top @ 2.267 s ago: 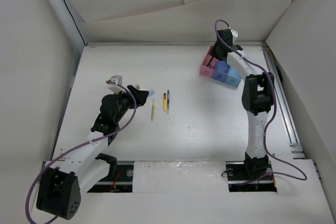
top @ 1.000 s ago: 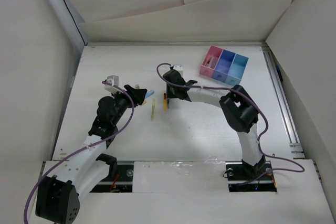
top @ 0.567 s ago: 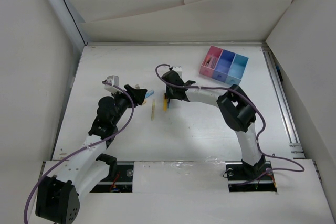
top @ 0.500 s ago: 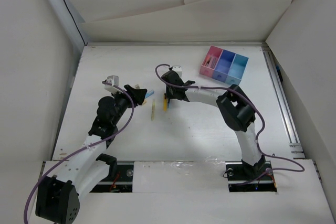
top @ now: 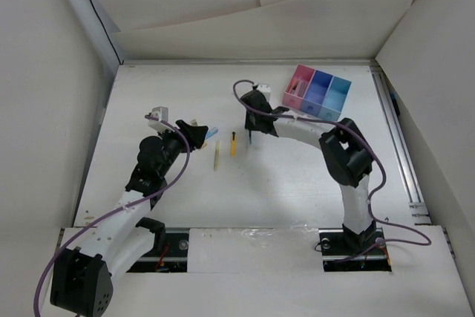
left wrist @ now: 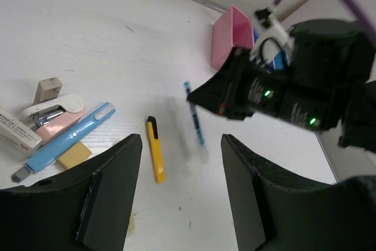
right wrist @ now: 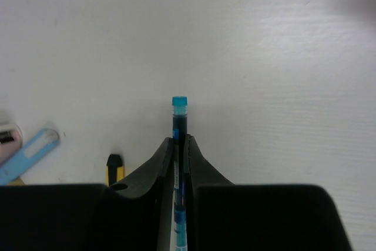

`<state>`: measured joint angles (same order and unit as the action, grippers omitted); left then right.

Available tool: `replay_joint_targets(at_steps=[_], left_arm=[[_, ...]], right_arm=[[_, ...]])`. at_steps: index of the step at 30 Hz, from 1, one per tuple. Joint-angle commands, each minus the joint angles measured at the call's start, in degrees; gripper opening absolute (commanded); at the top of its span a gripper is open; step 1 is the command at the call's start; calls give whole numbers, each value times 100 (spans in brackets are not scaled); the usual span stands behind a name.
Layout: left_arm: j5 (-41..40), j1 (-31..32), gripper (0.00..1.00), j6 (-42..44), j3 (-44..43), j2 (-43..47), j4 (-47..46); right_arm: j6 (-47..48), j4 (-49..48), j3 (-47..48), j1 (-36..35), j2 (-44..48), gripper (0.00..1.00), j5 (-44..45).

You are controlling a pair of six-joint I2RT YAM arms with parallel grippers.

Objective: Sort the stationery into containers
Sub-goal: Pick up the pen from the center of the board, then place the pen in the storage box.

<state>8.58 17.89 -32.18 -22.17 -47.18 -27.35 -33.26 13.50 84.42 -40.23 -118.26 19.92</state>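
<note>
The right gripper [right wrist: 180, 142] is clenched on a teal pen [right wrist: 180, 119]. Its two fingers are pressed against the barrel from either side, and the capped end sticks out straight ahead of the fingertips. In the left wrist view the same teal pen [left wrist: 194, 121] hangs slanted below the dark body of the right gripper [left wrist: 205, 95], blurred, with a soft shadow beside it on the table [left wrist: 106, 39]. From above, the right gripper [top: 257, 111] is near the tray [top: 318, 103], which lies just beyond it and to its right, with its pink, dark blue and cyan compartments in a row. The pink compartment is the closest to the fingers. The left gripper [left wrist: 179, 204] stands released, its jaws well apart with nothing gripped between them. A yellow pen [left wrist: 155, 157] lies flat on the table ahead of it, in line with the gap and touching neither finger. A light-blue box cutter [left wrist: 67, 142] lies further out to its left, beside a pink stapler [left wrist: 53, 110]. In the top view the left gripper [top: 199, 133] is close to the light-blue box cutter [top: 211, 133], while the yellow pen [top: 233, 144] lies between the two grippers.
</note>
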Motion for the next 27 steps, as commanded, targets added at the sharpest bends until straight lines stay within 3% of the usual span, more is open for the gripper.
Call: replay_joint_targets(at_steps=[1, 5, 12, 18, 27], left_arm=[[74, 4, 53, -25, -85, -37, -156], [126, 4, 53, -25, -85, -90, -209], [241, 4, 53, -25, -85, -327, -262], [241, 4, 53, -25, -138, -433, -314], [293, 4, 53, -25, -138, -600, -367]], right_arm=[[135, -119, 293, 672, 742, 0, -83], [135, 12, 838, 1735, 743, 0, -436], [135, 531, 2367, 2659, -161, 0, -639], [74, 795, 3334, 2968, -883, 0, -841], [74, 742, 3247, 3073, -1059, 1, -841]])
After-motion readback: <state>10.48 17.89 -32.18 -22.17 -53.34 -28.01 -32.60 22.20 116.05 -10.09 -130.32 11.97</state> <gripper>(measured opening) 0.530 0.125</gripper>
